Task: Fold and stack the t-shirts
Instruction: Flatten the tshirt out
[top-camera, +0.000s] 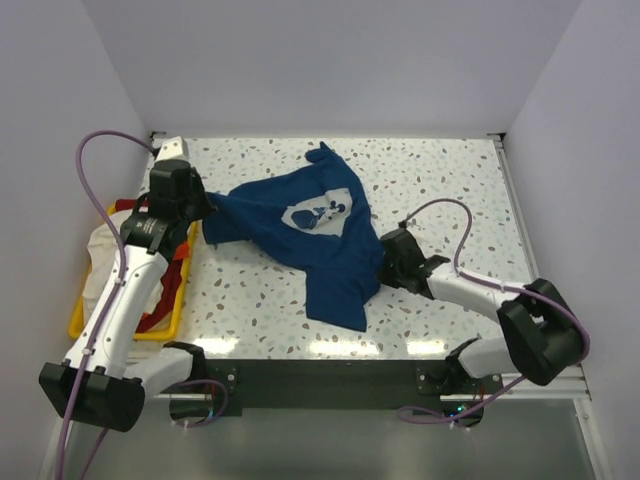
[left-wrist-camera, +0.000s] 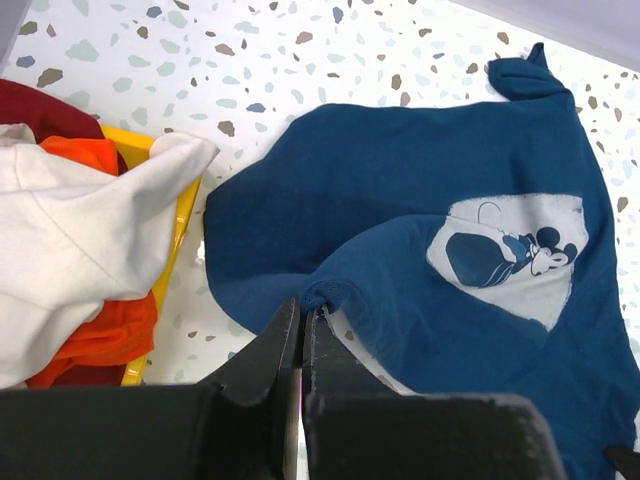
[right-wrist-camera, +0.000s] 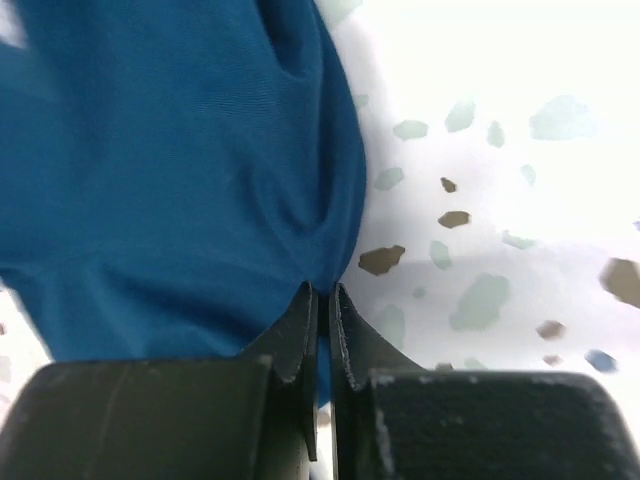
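Note:
A navy blue t-shirt (top-camera: 300, 225) with a white mouse print (top-camera: 318, 213) lies rumpled on the speckled table. My left gripper (top-camera: 205, 215) is shut on its left edge; in the left wrist view the gripper (left-wrist-camera: 303, 310) pinches a fold of the navy shirt (left-wrist-camera: 420, 180). My right gripper (top-camera: 378, 262) is shut on its right edge; in the right wrist view the gripper (right-wrist-camera: 322, 290) grips the blue cloth (right-wrist-camera: 170, 170). A cream-white shirt (left-wrist-camera: 70, 230), an orange one (left-wrist-camera: 100, 335) and a red one (left-wrist-camera: 40, 105) lie piled in the bin.
A yellow plastic bin (top-camera: 178, 300) sits at the table's left edge beside my left arm, its rim also in the left wrist view (left-wrist-camera: 175, 240). White walls enclose the table at the back and sides. A dark rail runs along the near edge (top-camera: 330, 375).

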